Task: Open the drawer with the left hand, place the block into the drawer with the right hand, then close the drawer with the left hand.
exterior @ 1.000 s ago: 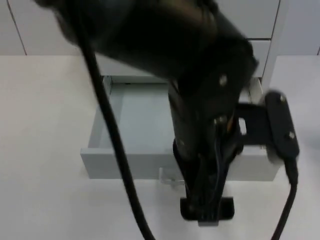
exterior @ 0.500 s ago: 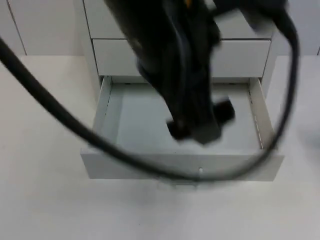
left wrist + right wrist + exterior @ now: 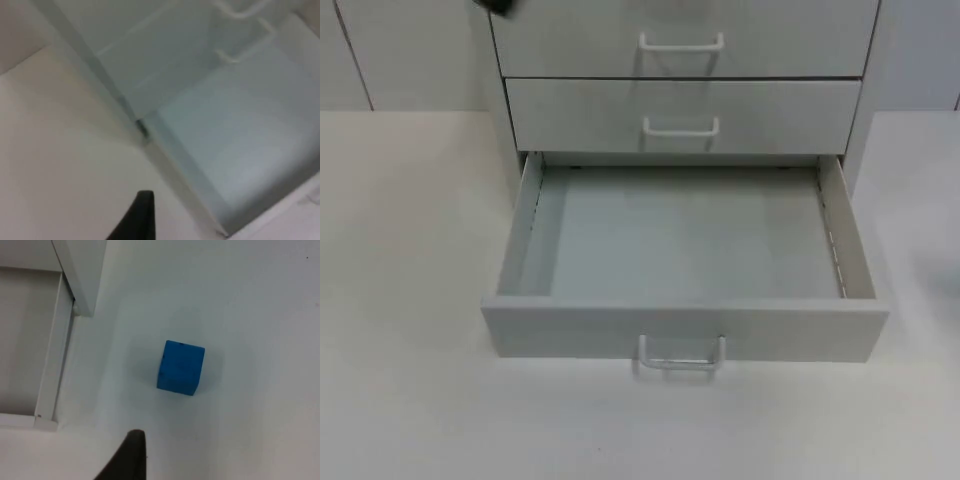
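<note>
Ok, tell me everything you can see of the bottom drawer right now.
The bottom drawer is pulled well out of the pale grey cabinet, below two shut drawers. It looks like smooth painted board, light grey, with a flat front panel, low side walls and a bare floor with nothing inside. A slim whitish bar handle sits at the middle of its front. It lies level, its front over the white table. The blue block stands on the table outside its side wall, apart from it.

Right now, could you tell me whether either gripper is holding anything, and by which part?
Nothing is held, as far as I can see. The blue cube block sits free on the white table, beside the open grey bottom drawer, which is empty.
</note>
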